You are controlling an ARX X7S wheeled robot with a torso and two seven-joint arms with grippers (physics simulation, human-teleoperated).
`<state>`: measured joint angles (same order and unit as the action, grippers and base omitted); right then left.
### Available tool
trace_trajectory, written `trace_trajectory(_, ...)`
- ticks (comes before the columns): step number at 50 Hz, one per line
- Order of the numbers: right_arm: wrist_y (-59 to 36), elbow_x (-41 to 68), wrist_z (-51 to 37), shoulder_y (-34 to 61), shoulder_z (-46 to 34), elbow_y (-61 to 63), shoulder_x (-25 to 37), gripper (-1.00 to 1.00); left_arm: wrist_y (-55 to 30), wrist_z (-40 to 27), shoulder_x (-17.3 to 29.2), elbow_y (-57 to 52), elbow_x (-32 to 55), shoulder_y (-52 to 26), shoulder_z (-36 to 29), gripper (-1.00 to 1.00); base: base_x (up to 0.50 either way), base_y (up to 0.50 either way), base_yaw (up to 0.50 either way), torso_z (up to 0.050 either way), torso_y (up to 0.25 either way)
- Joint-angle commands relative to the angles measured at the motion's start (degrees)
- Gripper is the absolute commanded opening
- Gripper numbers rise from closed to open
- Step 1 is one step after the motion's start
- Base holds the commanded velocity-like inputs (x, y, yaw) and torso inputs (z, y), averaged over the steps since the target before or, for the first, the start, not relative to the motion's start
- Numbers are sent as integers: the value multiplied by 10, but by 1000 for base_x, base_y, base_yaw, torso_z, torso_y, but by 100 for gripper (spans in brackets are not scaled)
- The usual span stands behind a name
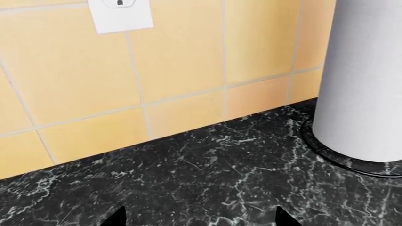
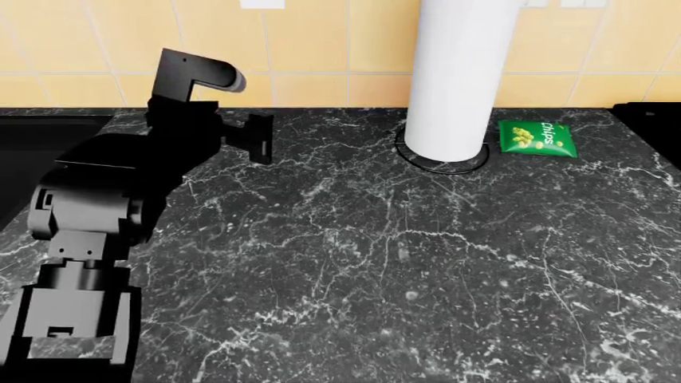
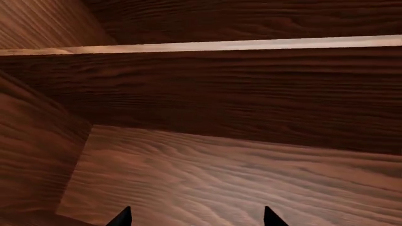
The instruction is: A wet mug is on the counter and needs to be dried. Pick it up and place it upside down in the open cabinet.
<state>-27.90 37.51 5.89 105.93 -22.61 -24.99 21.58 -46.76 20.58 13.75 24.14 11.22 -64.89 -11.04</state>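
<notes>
The mug shows in none of the views. The counter (image 2: 404, 263) is black-grey marble with white veins. My left gripper (image 2: 261, 137) hangs low over the counter's back left part, near the tiled wall. In the left wrist view its two dark fingertips stand wide apart, so the left gripper (image 1: 201, 219) is open, with only bare counter (image 1: 207, 165) between them. My right gripper (image 3: 196, 217) is out of the head view. It is open inside the wooden cabinet (image 3: 220, 174), with only the bare shelf board showing between its fingertips.
A tall, wide white cylinder (image 2: 458, 72) stands on a dark ring at the counter's back, right of my left gripper. A green chips bag (image 2: 537, 137) lies beside it. A white outlet (image 1: 120, 14) sits in the yellow tile wall. A dark recess (image 2: 43, 144) borders the counter's left.
</notes>
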Motion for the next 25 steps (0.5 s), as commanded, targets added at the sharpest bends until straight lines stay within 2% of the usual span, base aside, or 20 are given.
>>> trace_trajectory(1, -58, 25, -33, 4, 2, 93, 13, 100, 0, -1, -1, -2, 4, 3, -1, 100, 0, 0, 0, 0, 0)
trace_trajectory(16, -182, 141, -106, -33, 31, 278, 21, 100, 5, -2, 1, 10, 8, 2, 0, 100, 0, 0, 0, 0, 0)
trace_trajectory(25, -218, 194, -131, -47, 47, 335, 23, 100, 3, -3, 1, 11, 11, -2, 0, 100, 0, 0, 0, 0, 0)
